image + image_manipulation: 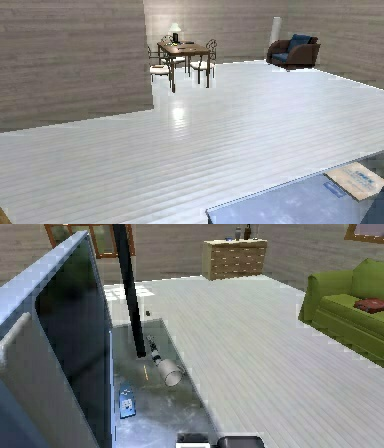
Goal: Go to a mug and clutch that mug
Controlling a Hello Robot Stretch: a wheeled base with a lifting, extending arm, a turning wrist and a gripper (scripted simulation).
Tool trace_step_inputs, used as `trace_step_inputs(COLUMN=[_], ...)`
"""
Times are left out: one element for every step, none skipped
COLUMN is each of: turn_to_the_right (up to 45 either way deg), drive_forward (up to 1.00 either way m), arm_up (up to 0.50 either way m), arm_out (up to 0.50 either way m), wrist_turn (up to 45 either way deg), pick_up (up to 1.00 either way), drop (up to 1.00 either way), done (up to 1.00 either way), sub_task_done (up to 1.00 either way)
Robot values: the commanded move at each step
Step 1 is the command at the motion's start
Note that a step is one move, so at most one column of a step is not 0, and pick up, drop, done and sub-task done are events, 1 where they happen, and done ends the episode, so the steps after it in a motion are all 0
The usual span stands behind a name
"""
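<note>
As the pale mug (172, 374) lies tipped, it looks light, hard, slick; take its body. Claw (205, 441): hold unclear.

grey tabletop (190, 409) | TV (70, 334) at 9 o'clock edge | pale cylinder (171, 374) on side, centre | blue item (127, 404), 8 o'clock

Finding no text, number, label or sign clear enough to read. Noting only faint marks, too small to make out, on the pale flat item (355, 180) lying on the surface (270, 208) at the forward view's lower right, and on the small blue item (127, 404) lying beside the dark screen (75, 334).
</note>
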Motion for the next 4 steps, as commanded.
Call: trace_step_inputs(turn_to_the_right=[0.0, 0.0, 0.0, 0.0], drive_forward=[0.0, 0.0, 0.0, 0.0], arm_up=[0.0, 0.0, 0.0, 0.0], arm_out=[0.42, 0.0, 0.0, 0.0], wrist_turn=[0.0, 45.0, 45.0, 45.0], pick_up=[0.0, 0.0, 0.0, 0.0], drop=[0.0, 0.0, 0.0, 0.0], done=[0.0, 0.0, 0.0, 0.0], sub_task_done=[0.0, 0.0, 0.0, 0.0])
